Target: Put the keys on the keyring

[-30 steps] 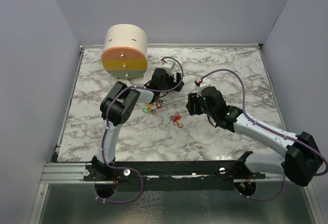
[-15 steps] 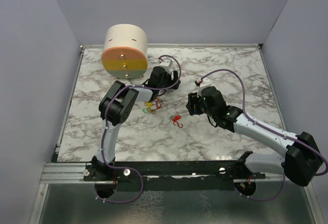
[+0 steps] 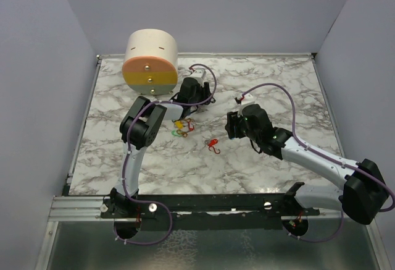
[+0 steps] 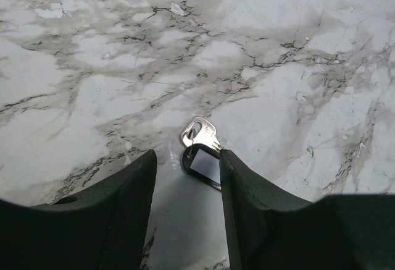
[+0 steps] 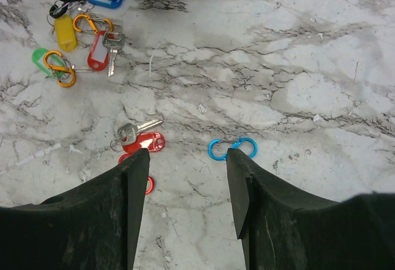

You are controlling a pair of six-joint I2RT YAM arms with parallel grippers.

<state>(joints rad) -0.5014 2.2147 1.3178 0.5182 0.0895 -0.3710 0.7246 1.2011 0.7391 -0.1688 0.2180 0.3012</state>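
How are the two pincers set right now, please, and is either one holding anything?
Left pincer: open, a key on a black tag sitting between its tips, not clamped.
Right pincer: open, empty.

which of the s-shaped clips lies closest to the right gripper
The blue clip, lying alone just beyond the right gripper. The orange clips lie much farther away, bunched with other coloured pieces.
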